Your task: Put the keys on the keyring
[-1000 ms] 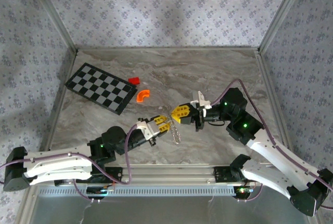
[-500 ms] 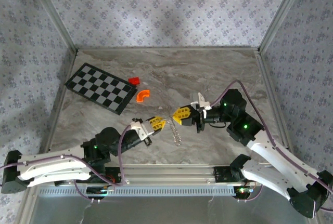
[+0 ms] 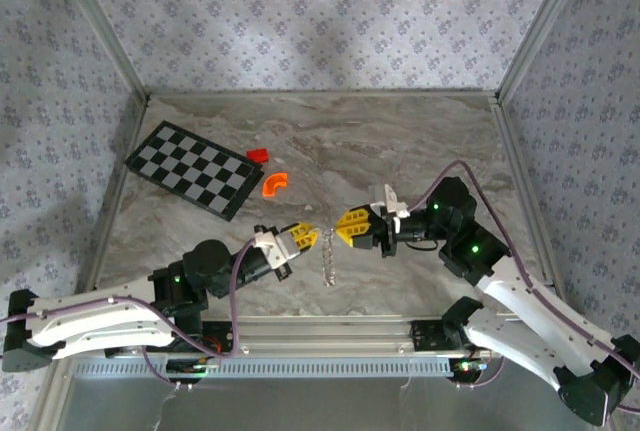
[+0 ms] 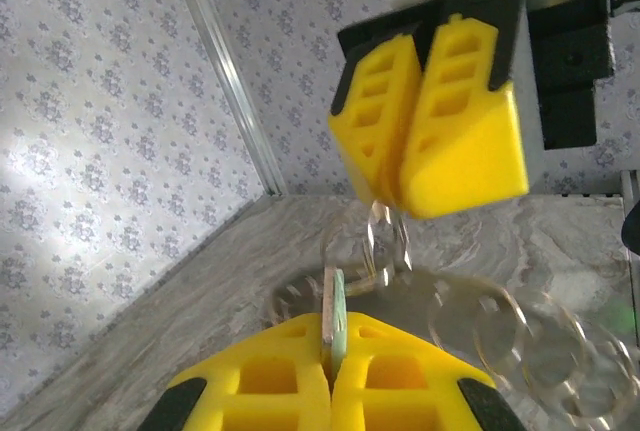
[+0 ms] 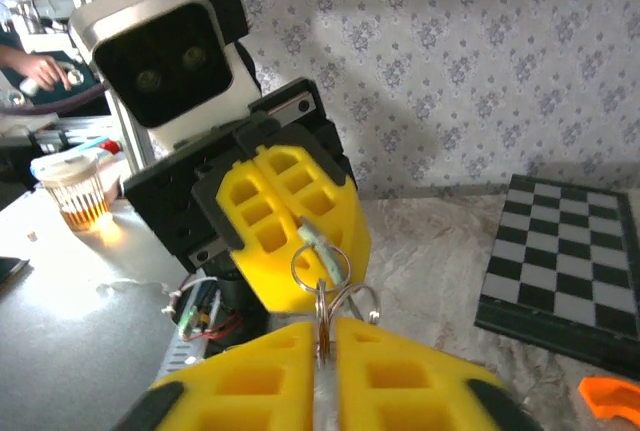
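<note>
Green key (image 4: 336, 309) in left hand (image 4: 332, 349), keyring (image 4: 386, 247) opposite

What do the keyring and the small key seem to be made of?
Keyring: probably steel wire with a bright finish; it is thin, silvery and glints. Key: perhaps painted metal or plastic; it is a thin, flat, pale green, slightly glossy piece.

Probably a robotics lab test cell: patterned backdrop walls (image 3: 320, 11), aluminium frame (image 3: 112, 41), calibration checkerboard (image 3: 195, 169) at upper left.
</note>
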Robot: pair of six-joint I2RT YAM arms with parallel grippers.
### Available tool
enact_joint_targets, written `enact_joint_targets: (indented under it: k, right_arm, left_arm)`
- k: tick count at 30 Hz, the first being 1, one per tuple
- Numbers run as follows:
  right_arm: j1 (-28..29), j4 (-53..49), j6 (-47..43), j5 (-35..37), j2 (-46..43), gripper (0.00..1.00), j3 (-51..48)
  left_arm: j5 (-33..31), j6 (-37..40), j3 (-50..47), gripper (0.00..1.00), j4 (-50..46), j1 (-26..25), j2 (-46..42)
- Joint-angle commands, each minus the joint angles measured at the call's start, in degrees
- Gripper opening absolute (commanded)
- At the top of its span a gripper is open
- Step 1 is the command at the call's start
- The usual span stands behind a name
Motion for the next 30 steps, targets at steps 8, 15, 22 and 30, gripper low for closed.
enact_joint_targets:
  k: [8, 15, 22, 30]
  right_arm:
    - [-0.6, 1.7, 2.1, 4.8, -6.0, 0.45, -4.0]
    - [-0.4, 1.7, 2.4, 6.1, -10.4, 0.4, -5.9]
    - [1.8, 0.5, 1.3, 4.5, -10.6, 0.37, -5.6]
    - [5.7, -2.2, -2.2, 6.8, -9.8, 0.35, -4.7]
  left_arm:
    - [2.8, 4.3, 9.6, 0.0, -9.5, 0.1, 2.5]
    - [8.1, 6.6, 14.4, 0.0, -18.5, 0.1, 3.4]
    - [11.1, 8.5, 18.9, 0.0, -26.3, 0.1, 4.2]
    - [13.4, 8.5, 21.0, 0.0, -28.3, 0.1, 5.5]
